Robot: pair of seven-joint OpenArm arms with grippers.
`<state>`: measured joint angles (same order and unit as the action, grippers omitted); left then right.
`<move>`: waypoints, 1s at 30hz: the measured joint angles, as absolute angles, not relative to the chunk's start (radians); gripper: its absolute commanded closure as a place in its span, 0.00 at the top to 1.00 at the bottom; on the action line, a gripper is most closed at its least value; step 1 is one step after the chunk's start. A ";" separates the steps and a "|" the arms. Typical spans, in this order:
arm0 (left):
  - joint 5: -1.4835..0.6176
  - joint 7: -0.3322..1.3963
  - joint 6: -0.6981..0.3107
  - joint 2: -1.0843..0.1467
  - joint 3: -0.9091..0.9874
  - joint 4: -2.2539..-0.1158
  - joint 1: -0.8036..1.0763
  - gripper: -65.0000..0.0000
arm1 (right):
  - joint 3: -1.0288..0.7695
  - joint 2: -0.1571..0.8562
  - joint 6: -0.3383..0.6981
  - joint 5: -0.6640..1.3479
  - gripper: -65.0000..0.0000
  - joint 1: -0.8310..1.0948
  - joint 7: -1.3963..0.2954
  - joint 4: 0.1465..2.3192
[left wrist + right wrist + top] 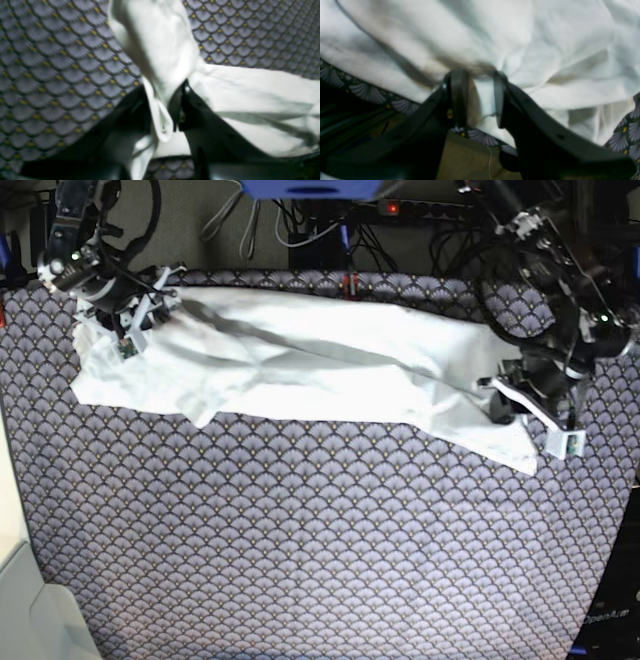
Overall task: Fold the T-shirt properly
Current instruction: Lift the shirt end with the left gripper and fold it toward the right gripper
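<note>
- Left wrist view: the left gripper has its jaws pinched together on a bunched edge of the T-shirt. White cloth runs up toward twelve o'clock and spreads out to three o'clock over the patterned tablecloth. A grip is secured here, but no finished fold is visible.
- Right wrist view: the right gripper is part open over the T-shirt, with fabric showing in the gap between the two fingers. The cloth billows across the top from nine to three o'clock, heavily wrinkled. The tablecloth edge peeks out at eight o'clock.
- Base view: the T-shirt lies stretched in a long band across the top of the tablecloth, from ten o'clock to three o'clock. The right gripper hovers over its ten o'clock end and the left gripper holds its three o'clock end.
- My read: the garment is held only at its three o'clock end, folded into a long band but still rumpled, not flat, so the folding of its ends remains.
</note>
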<state>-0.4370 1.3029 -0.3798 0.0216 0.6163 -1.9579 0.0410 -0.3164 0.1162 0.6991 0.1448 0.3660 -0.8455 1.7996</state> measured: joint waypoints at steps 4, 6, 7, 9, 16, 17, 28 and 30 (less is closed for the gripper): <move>-0.429 1.291 -0.256 0.044 0.474 -1.956 0.052 0.01 | -0.316 0.117 0.699 0.145 0.29 0.366 -0.846 1.800; -0.431 1.286 -0.167 0.047 0.396 -1.956 0.051 0.01 | -0.316 0.117 0.699 0.145 0.29 0.366 -0.846 1.800; -0.432 1.285 -0.128 0.047 0.361 -1.955 0.050 0.01 | -0.316 0.116 0.699 0.145 0.29 0.366 -0.846 1.800; -0.432 1.284 -0.040 0.045 0.284 -1.955 0.050 0.01 | -0.316 0.116 0.699 0.145 0.29 0.367 -0.845 1.800; -0.335 1.184 0.183 0.071 0.055 -1.956 0.098 0.01 | -0.315 0.122 0.699 0.146 0.29 0.367 -0.845 1.800; -0.320 1.174 0.198 0.069 0.019 -1.956 0.101 0.01 | -0.315 0.128 0.699 0.146 0.29 0.367 -0.845 1.800; -0.097 1.161 0.419 0.078 -0.345 -1.950 0.084 0.01 | -0.315 0.147 0.699 0.148 0.29 0.366 -0.846 1.800; -0.060 1.158 0.419 0.075 -0.390 -1.922 0.071 0.01 | -0.315 0.147 0.699 0.148 0.29 0.366 -0.846 1.800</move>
<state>-0.0597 1.1580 0.4191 0.0753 -0.3904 -1.9224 0.0708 -0.3149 0.1474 0.6991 0.1482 0.3664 -0.8459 1.7996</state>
